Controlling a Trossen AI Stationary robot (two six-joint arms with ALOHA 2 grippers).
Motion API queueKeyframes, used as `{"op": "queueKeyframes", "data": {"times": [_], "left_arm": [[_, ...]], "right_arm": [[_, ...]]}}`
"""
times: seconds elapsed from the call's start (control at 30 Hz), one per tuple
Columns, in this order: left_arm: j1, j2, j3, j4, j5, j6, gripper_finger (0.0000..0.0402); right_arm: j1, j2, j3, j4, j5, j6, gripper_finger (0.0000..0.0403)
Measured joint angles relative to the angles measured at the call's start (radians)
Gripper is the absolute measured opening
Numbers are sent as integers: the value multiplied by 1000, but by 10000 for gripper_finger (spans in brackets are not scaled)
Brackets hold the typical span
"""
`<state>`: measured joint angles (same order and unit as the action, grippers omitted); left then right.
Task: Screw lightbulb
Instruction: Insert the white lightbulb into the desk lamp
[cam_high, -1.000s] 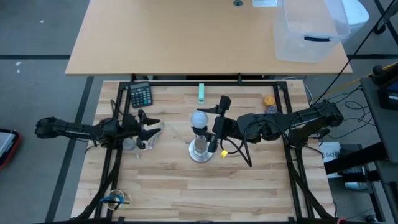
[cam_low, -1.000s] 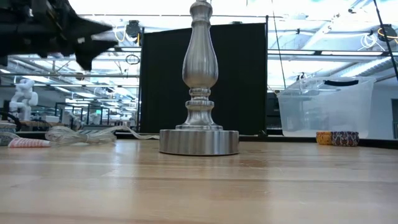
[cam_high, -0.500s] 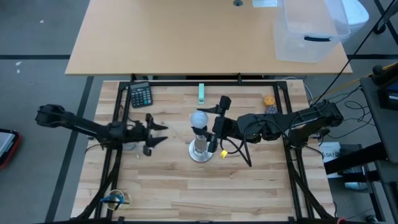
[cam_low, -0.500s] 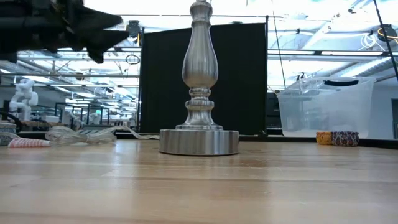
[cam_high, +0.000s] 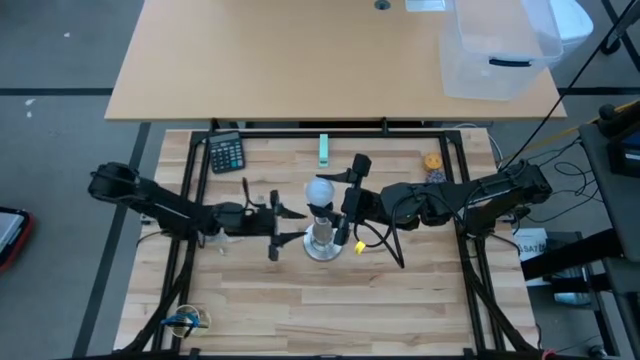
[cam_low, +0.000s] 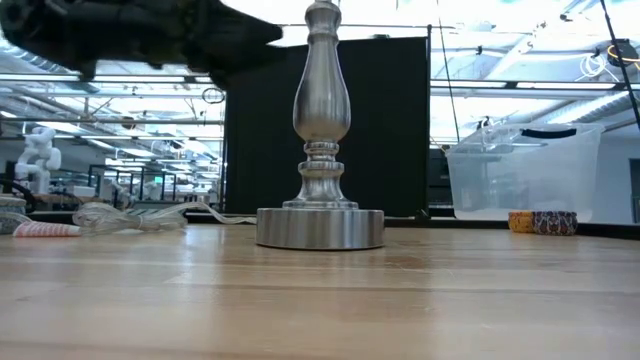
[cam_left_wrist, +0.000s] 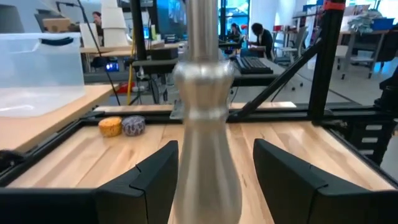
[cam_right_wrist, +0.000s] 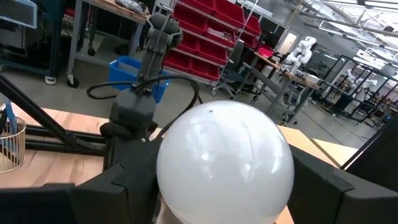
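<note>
Reaching in from the left across the wooden worktop (cam_high: 400, 300), our left arm has travelled a long way toward the middle within the last second. Its left gripper (cam_high: 282, 217) now sits with fingers spread just short of the silver lamp stand (cam_high: 321, 240), not yet pinching the stem, as the left wrist view confirms. We judge this as a move to steady the stand.

Our right arm has not shifted at all. The right gripper (cam_high: 345, 205) stays beside the lightbulb (cam_high: 320, 190), its fingers flanking the white globe in the right wrist view; whether they press it or merely bracket it we cannot tell.

Seated atop the stand's socket, the lightbulb looks upright. Once the stand is braced, twisting can likely begin.
</note>
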<state>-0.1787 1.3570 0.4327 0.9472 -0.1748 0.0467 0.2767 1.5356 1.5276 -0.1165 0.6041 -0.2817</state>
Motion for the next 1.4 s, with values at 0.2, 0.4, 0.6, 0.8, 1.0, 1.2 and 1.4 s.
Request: {"op": "queueKeyframes", "data": {"times": [0.2,0.4,0.6,0.8,1.0,1.2,1.4], "left_arm": [[2,135,97,7,-4,0,210],[28,241,158,64,0,-24,210],[41,271,173,64,6,-37,210],[40,270,173,60,5,-38,210],[40,270,173,59,3,-38,210],[40,270,172,58,2,-38,210],[40,270,172,58,2,-38,210]], "right_arm": [[0,0,0,0,0,0,259],[0,0,0,1,-3,0,259],[0,0,-1,4,-3,-6,259],[0,1,-1,11,-4,-16,259],[0,1,-1,13,-4,-18,259],[0,1,-1,20,-4,-26,259],[1,2,-2,26,-3,-27,259]]}}
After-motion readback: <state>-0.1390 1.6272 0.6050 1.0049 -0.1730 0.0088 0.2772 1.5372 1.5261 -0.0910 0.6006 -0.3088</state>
